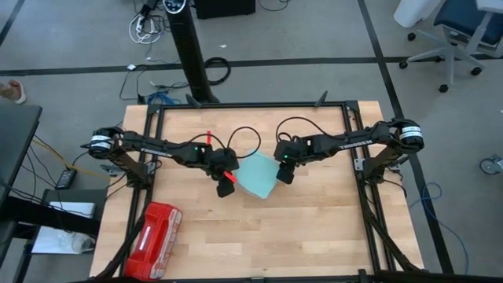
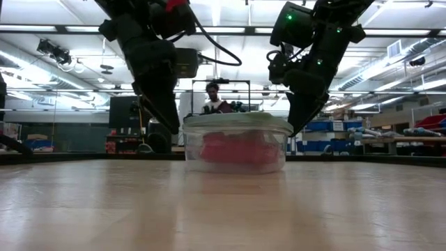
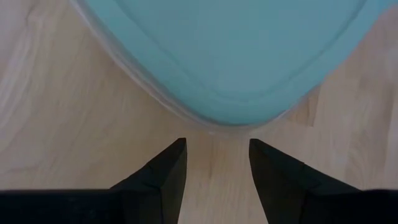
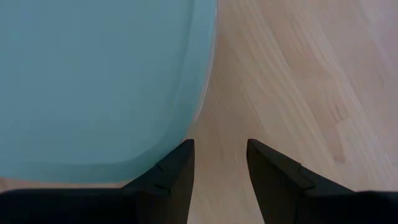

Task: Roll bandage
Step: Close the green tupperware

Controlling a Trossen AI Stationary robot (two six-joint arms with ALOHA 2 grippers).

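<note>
On the wooden desk, the dusky pink bandage sits inside a clear plastic container with a teal lid, flanked by the left tool and right tool, both parted and empty.

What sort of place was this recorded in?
Most likely a robotics lab or workshop. The wooden table stands on a grey floor strewn with cables, an office chair sits nearby, and the low view shows open ceiling ducts and storage shelving.
</note>
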